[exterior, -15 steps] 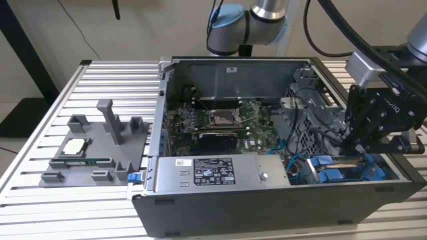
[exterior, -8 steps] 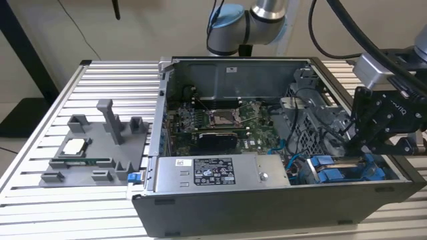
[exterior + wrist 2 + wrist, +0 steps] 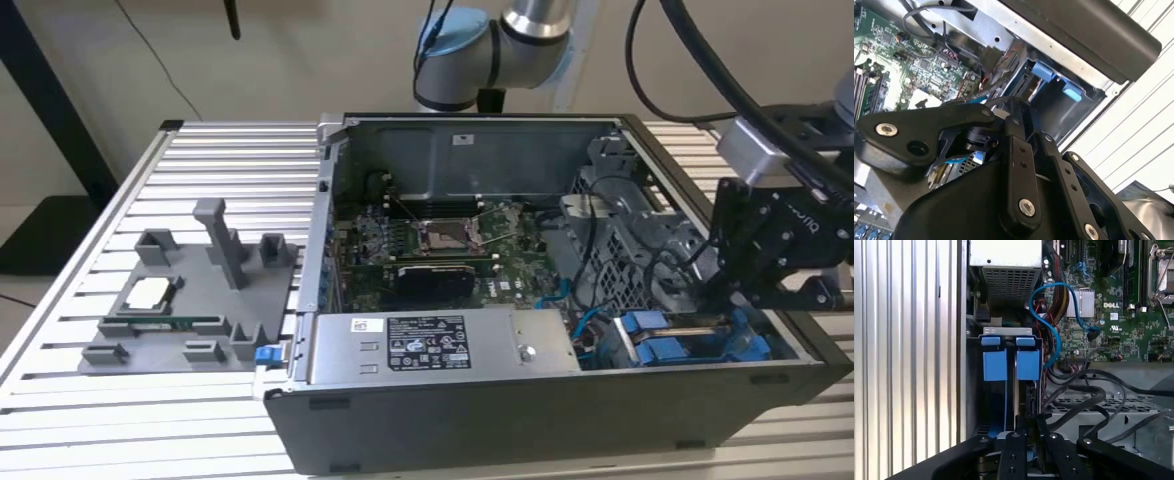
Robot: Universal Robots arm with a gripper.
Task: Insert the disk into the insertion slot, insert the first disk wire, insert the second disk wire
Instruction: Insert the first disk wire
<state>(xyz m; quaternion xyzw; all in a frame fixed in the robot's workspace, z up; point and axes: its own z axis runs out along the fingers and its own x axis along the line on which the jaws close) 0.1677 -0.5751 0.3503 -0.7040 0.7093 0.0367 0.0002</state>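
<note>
A ribbed metal desk [image 3: 227, 160] carries an open computer case [image 3: 534, 420], laid on its side so that the interior can be reached from above. A grey fixture [image 3: 187, 300] is set beside the case, toward the exterior view's left. Inside the case, a motherboard [image 3: 441, 240] is seen in the middle and a silver power supply box [image 3: 427, 345] against the near wall.

The hand [image 3: 727, 300] is lowered into the drive bay at the corner toward the exterior view's right, presumably because the insertion slot is there. The disk [image 3: 674, 345] is found in that bay in its blue carrier, directly under the hand.

In the first wrist view the hand [image 3: 1026, 427] is seen with its fingers drawn together above the slot. Whether anything is pinched between them cannot be told.

Two blue end tabs [image 3: 994, 365] are shown side by side there, and a blue cable [image 3: 1054, 295] looped just beside them, details lost in the exterior view. In the second wrist view the tabs [image 3: 1043, 70] are seen against the case wall.
</note>
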